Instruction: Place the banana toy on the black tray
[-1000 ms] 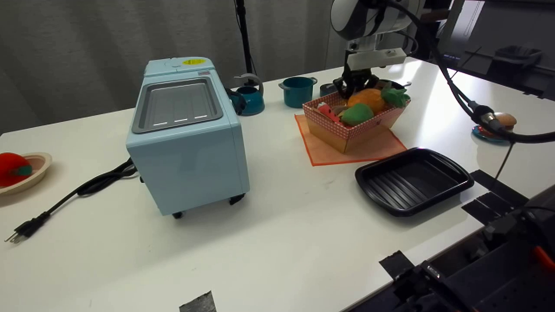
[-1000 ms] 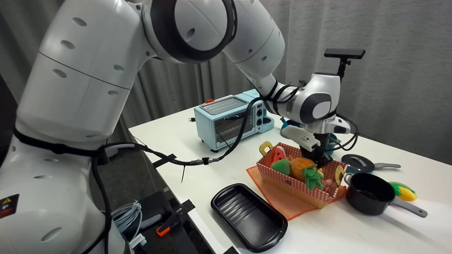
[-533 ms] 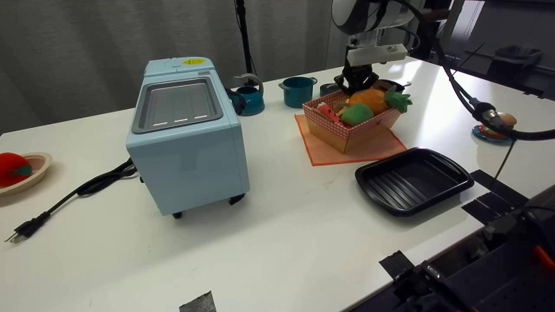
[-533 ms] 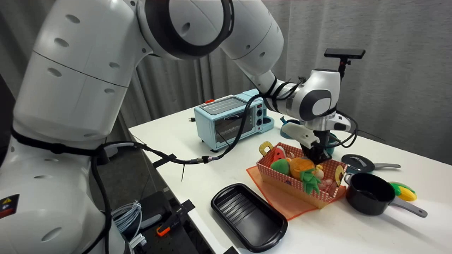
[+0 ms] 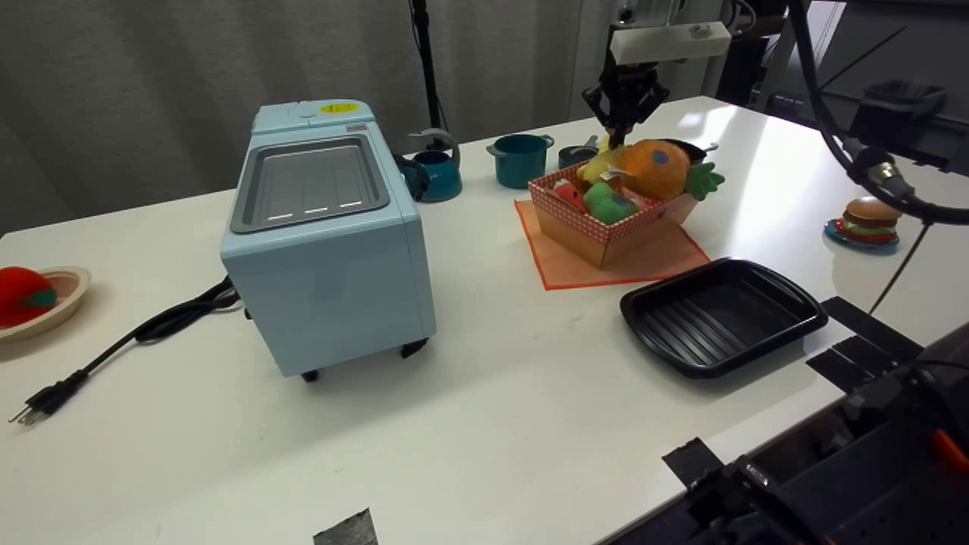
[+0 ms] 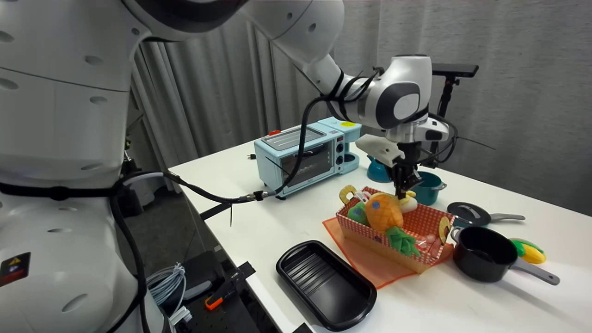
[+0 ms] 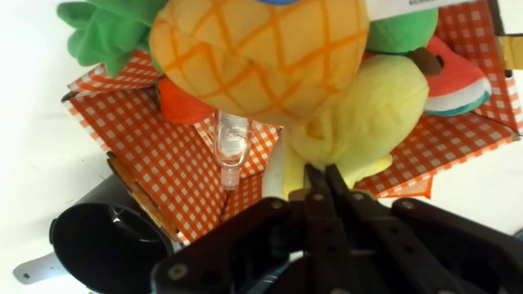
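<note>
The banana toy is pale yellow and chunky with a brown end in the wrist view [image 7: 380, 110]. It shows partly in both exterior views [image 5: 602, 168] [image 6: 409, 203], at the top of the checked basket beside the pineapple toy [image 7: 261, 61]. My gripper [image 7: 320, 169] is shut on the banana toy, its fingertips pinching the pale-yellow fabric; it shows above the basket in both exterior views [image 5: 617, 138] [image 6: 400, 194]. Part of the toy is hidden behind the pineapple. The black tray [image 5: 723, 318] lies empty on the table in front of the basket, also in an exterior view [image 6: 326, 282].
The checked basket [image 5: 583, 231] stands on an orange cloth [image 5: 560, 265] and holds the pineapple, a green toy [image 5: 609, 203] and a watermelon toy [image 7: 453, 81]. A black pot [image 6: 485, 254] stands beside it. A blue oven [image 5: 333, 295] and a toy burger [image 5: 867, 222] are also there.
My gripper has risen, drawing the banana toy up into view at the basket's top. The pineapple toy has tipped and shifted, and the green toy has turned.
</note>
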Available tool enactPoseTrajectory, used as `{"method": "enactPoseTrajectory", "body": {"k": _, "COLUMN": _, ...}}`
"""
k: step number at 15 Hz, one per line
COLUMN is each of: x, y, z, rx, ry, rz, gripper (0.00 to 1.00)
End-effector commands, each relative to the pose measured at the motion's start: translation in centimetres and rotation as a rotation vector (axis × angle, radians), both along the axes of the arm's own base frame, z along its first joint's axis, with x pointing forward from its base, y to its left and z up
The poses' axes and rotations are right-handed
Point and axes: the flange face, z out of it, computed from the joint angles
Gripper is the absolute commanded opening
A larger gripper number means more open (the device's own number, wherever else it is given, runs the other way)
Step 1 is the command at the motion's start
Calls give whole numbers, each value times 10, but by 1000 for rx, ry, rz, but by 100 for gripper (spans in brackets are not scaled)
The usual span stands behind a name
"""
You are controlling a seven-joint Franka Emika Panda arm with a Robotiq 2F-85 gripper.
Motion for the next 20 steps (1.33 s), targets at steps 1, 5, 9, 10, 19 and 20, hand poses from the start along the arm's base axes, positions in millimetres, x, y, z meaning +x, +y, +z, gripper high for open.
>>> {"method": "enactPoseTrajectory", "body": {"k": 1, "x": -34, "y": 16, "z": 38, "rx": -11, "ry": -61, "rz": -12, "gripper": 1}}
{"method": "enactPoseTrajectory", "body": {"k": 5, "x": -64, "y": 32, "z": 77, "rx": -32, "ry": -146, "rz": -7, "gripper": 1}}
{"method": "enactPoseTrajectory", "body": {"k": 9, "x": -93, "y": 44, "z": 104, "rx": -55, "ry": -226, "rz": -11, "gripper": 1}}
{"method": "enactPoseTrajectory", "body": {"k": 10, "x": -101, "y": 47, "z": 107, "rx": -60, "ry": -237, "rz": -15, "gripper": 1}}
{"method": "enactPoseTrajectory", "body": {"k": 19, "x": -183, "y": 84, "z": 105, "rx": -67, "ry": -220, "rz": -58, "gripper": 1}}
{"method": "enactPoseTrajectory", "body": {"k": 20, "x": -191, "y": 86, "z": 99, "rx": -66, "ry": -206, "rz": -61, "gripper": 1}}
